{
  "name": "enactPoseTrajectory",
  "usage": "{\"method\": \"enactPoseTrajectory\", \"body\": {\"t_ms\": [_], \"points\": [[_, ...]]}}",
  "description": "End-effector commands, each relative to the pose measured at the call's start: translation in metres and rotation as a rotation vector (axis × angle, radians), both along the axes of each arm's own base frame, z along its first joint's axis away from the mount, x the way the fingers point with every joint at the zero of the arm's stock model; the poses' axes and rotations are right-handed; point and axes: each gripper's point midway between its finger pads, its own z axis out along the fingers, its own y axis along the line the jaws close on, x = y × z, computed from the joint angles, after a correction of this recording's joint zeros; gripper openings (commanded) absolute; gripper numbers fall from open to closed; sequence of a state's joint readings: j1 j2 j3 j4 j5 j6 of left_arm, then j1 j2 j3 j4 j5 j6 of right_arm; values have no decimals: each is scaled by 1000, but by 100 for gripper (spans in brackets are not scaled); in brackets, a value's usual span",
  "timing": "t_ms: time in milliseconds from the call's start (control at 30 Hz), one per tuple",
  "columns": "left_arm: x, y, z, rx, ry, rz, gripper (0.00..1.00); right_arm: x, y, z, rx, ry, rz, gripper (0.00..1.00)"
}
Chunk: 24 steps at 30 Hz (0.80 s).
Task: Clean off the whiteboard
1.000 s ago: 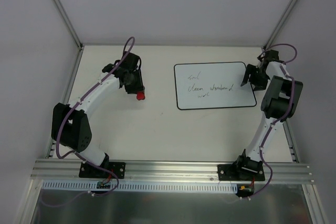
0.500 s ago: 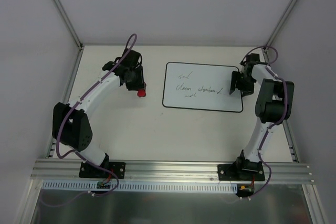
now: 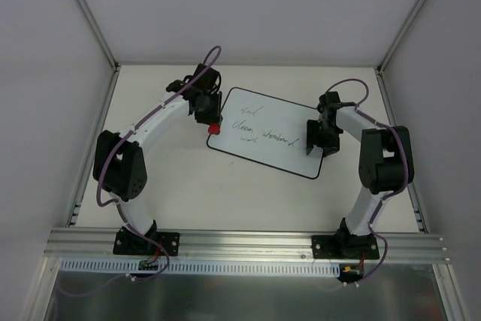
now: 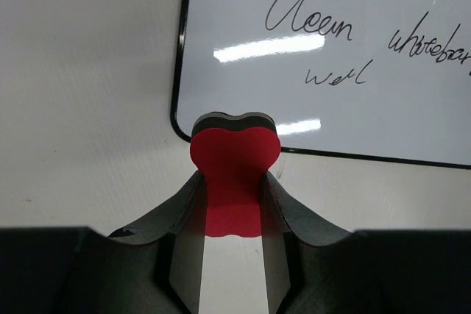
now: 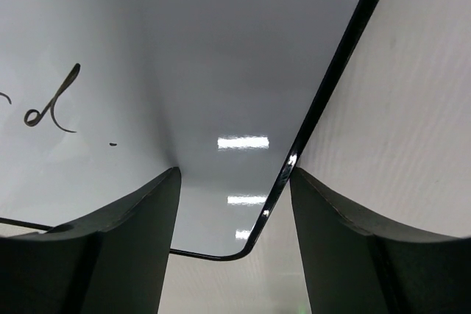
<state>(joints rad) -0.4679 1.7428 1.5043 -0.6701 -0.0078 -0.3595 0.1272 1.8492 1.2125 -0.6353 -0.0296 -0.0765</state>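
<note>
The whiteboard [image 3: 264, 145] lies flat and skewed in the middle of the table, with dark handwriting [image 3: 259, 131] on it. In the left wrist view the whiteboard [image 4: 331, 71] fills the upper right, and its lower left corner is just ahead of the red eraser [image 4: 235, 154]. My left gripper [image 4: 234, 182] is shut on that eraser [image 3: 213, 128], at the board's left corner. My right gripper [image 3: 315, 145] stands open over the board's right end. In the right wrist view the whiteboard [image 5: 221, 71] has its black edge and a corner running between the right gripper's [image 5: 234, 173] fingers.
The cream table [image 3: 188, 186] is boxed in by grey walls and aluminium posts at the back corners. A metal rail [image 3: 240, 244] with both arm bases runs along the near edge.
The right gripper has moved left and its jaws have narrowed. The whiteboard has slid left and turned with it. The left arm has carried the eraser right to the board's left corner.
</note>
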Motion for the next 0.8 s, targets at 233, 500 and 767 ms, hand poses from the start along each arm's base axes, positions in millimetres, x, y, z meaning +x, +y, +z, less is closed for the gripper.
{"method": "enactPoseTrajectory", "body": {"t_ms": [233, 500, 767], "points": [[53, -38, -26, 124, -51, -268, 6, -22, 14, 55, 2, -120, 35, 81], [101, -48, -42, 229, -121, -331, 0, -33, 23, 77, 71, -229, 7, 96], [120, -52, -69, 297, -123, -424, 0, -35, 22, 81, 61, -263, -37, 97]]}}
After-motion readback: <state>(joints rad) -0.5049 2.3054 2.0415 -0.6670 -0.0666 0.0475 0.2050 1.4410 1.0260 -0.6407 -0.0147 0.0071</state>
